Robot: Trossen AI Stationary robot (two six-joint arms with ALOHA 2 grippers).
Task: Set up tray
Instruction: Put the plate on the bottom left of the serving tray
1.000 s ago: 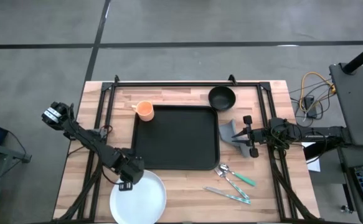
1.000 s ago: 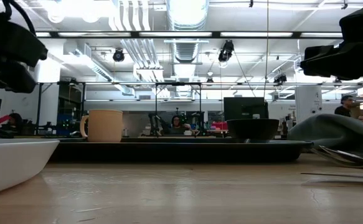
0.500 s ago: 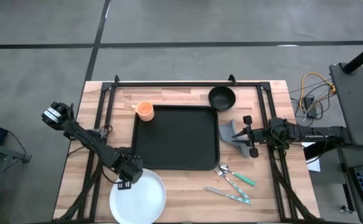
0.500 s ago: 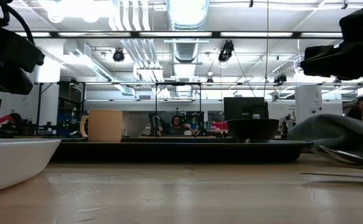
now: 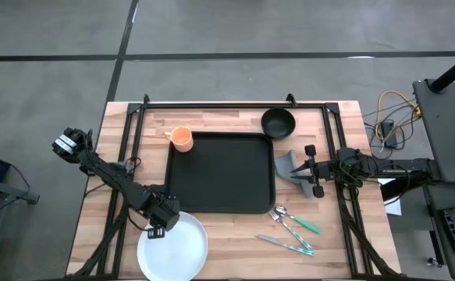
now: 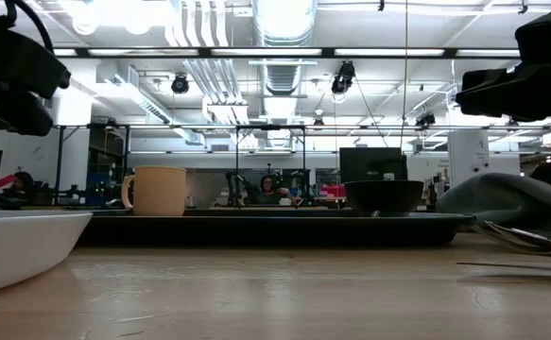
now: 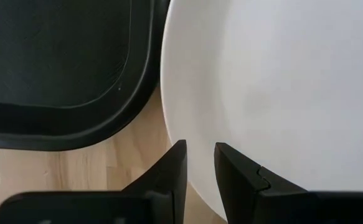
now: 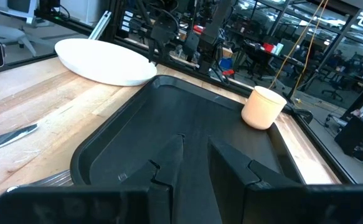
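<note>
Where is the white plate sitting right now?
In the high view the white plate lies at the table's front left, just off the black tray's corner, with the left gripper over its rim.

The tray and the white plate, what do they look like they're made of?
The tray: probably plastic, matte black, with a faintly textured floor and moulded rounded rim. The white plate: smooth and evenly white, possibly ceramic or melamine; its soft sheen leaves that open.

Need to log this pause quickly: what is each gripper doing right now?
Left gripper: slightly open over the white plate rim, holding nothing.
Right gripper: slightly open, empty, beside the tray.
</note>
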